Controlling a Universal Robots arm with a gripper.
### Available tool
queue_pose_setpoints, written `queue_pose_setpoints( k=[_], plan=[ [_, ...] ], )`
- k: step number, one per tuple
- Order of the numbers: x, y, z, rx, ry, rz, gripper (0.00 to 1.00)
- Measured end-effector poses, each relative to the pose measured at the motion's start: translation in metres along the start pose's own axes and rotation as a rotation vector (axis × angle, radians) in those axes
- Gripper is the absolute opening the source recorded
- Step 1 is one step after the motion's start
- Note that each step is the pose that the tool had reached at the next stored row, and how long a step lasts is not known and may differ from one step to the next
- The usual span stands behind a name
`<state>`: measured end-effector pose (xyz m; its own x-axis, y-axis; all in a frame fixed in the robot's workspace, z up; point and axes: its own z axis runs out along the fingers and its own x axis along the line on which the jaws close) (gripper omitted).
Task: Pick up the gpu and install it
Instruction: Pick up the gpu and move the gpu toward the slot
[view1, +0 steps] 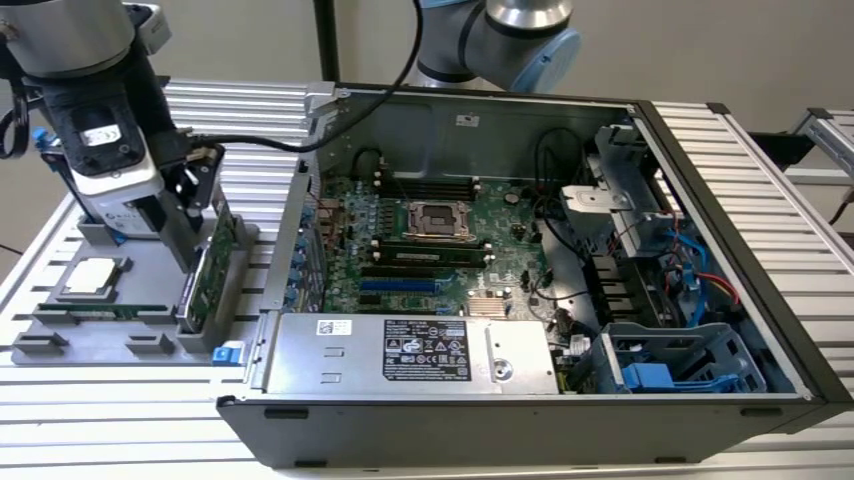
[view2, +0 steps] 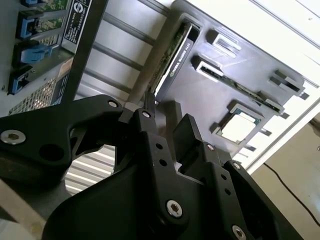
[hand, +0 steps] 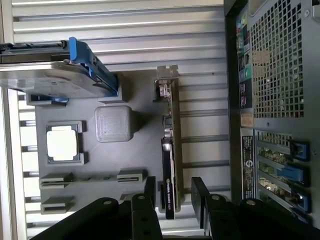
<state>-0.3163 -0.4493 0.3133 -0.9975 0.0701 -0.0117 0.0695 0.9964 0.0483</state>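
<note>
While the gpu (hand: 172, 150) stands on edge in the grey tray (hand: 145, 150) beside the computer case (view1: 400, 440), the gripper (hand: 174, 182) straddles it with jaws apart, so grasping, lifting and installation all remain undone.

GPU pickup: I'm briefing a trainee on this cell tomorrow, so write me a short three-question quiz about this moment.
1. True or false: the gpu lies flat on its face.
2. Choose one: the pincer is A) open, astride the gpu's end; B) shut on the gpu; C) open, well clear of the gpu.
3. Fill in: the gpu stands on edge in a slot of the grey ___.
Key: 1 false; 2 A; 3 tray.
</note>
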Motion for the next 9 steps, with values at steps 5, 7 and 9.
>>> queue_pose_setpoints(
  k=[5, 7, 9],
  plan=[
    [-0.0002, -0.0003, 0.0054, -0.0001, 0.0, -0.001, 1.0],
    [-0.0003, -0.0005, 0.0074, 0.0, 0.0001, -0.001, 1.0],
    [-0.0003, -0.0006, 0.0096, 0.0, 0.0001, -0.002, 1.0]
  ],
)
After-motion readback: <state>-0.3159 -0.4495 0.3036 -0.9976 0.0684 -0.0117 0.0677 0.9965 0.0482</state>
